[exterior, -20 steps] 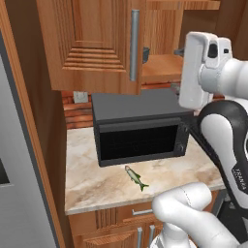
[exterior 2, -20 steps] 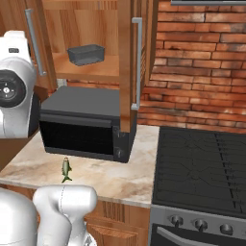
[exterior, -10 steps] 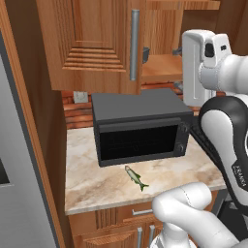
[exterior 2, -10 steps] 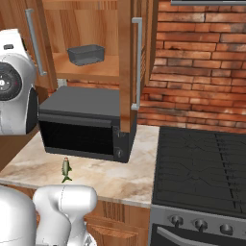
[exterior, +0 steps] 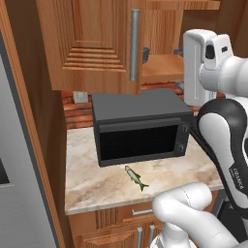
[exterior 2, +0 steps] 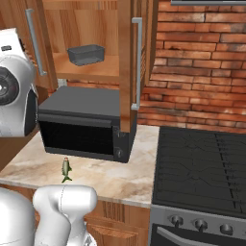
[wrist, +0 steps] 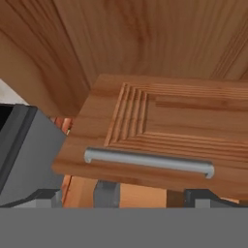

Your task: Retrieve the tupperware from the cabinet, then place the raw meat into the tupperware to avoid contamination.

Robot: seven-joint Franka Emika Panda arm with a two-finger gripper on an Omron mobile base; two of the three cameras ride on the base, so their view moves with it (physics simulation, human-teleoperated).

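- A white arm rises in front of the open cabinet, both paneled doors swung out on either side of the microwave, which serves as the landmark below.
- The tupperware, a small dark see-through tub, sits on the wooden shelf directly above the microwave, toward the shelf's left half in the right base view.
- The raw meat, a slender silvery fish, lies flat on the marble desk just in front of the microwave's glass door, apart from it and near the desk's front edge.
- A door with its long silver handle hangs edge-on over the microwave's right end, between the shelf and the brick wall; a black stove stands to the microwave's right.
- In the left base view the other door and its handle cover most of the shelf above the microwave, leaving just a dark sliver beside the handle; the right base view shows the tub whole.
- The hand view looks onto a paneled door and bar handle, the microwave's grey corner at the left edge.
- The claw stands wide, its fingertips spread far apart and gripping nothing, under that handle.
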